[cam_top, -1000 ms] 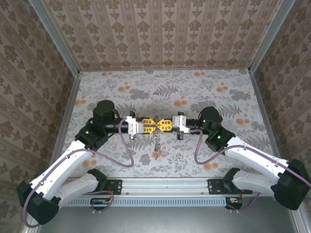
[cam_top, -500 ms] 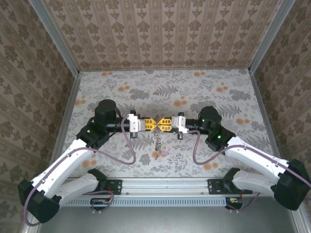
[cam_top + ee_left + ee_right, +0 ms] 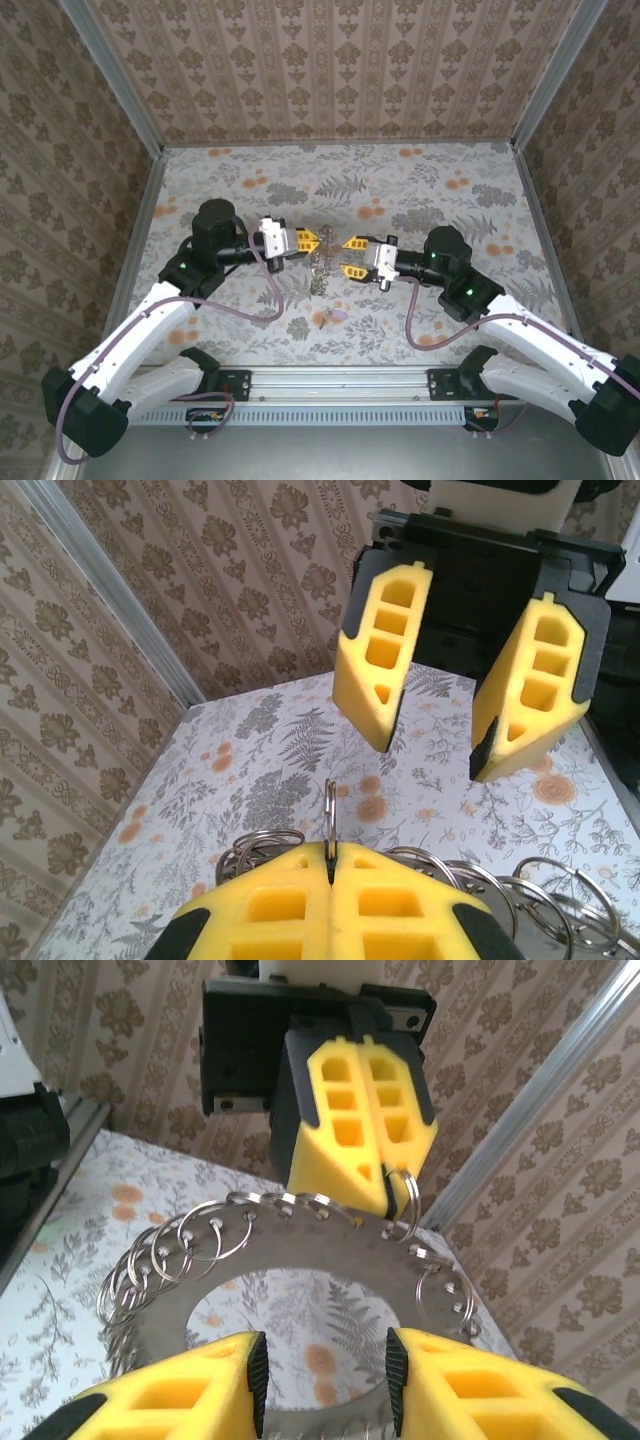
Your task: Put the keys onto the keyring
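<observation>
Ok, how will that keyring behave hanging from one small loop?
The keyring looks like flat rigid metal, so it probably won't flex. Pinched by one small loop in the left gripper, it will likely pivot and swing. Its loose loops may shift.

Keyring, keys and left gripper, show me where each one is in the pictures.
keyring (image 3: 300, 1247): right wrist view, flat metal band above the hollow centre.
keys (image 3: 331, 316): none visible in the pictures.
left gripper (image 3: 380, 1182): right wrist view, seam between its shut fingertips.

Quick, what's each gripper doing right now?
Left gripper: closed on a small loop of the keyring.
Right gripper: open, gripping nothing.
</observation>
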Controlling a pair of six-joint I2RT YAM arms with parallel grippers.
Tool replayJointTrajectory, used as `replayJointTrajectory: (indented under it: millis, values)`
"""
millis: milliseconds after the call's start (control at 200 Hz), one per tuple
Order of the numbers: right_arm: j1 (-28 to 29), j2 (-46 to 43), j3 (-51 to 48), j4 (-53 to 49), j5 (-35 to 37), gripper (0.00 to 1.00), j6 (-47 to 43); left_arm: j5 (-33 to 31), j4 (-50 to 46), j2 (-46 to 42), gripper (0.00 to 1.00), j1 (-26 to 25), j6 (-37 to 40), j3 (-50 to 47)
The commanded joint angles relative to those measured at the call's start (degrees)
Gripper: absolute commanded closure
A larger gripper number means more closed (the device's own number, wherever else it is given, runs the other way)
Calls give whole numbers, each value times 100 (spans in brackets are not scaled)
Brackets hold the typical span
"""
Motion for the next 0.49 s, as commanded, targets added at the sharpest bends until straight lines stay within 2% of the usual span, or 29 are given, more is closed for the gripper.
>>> replayJointTrajectory:
  millis: [0, 110, 230, 380, 490]
  values:
    - [55, -127, -80, -595, 262, 60, -500, 140, 260, 22, 100, 45, -268, 277]
    - [268, -132, -29, -688, 332, 62, -881, 96, 164, 82, 100, 44, -336, 352]
    - [554, -114, 29, -1104, 308, 72, -1921, 2, 110, 147, 100, 48, -394, 419]
    - [857, -84, 22, -1139, 555, 70, -2355, -78, 85, 213, 100, 53, -485, 487]
    - [1081, -130, -133, -724, 901, 67, -2583, -138, 40, 263, 100, 65, -550, 557]
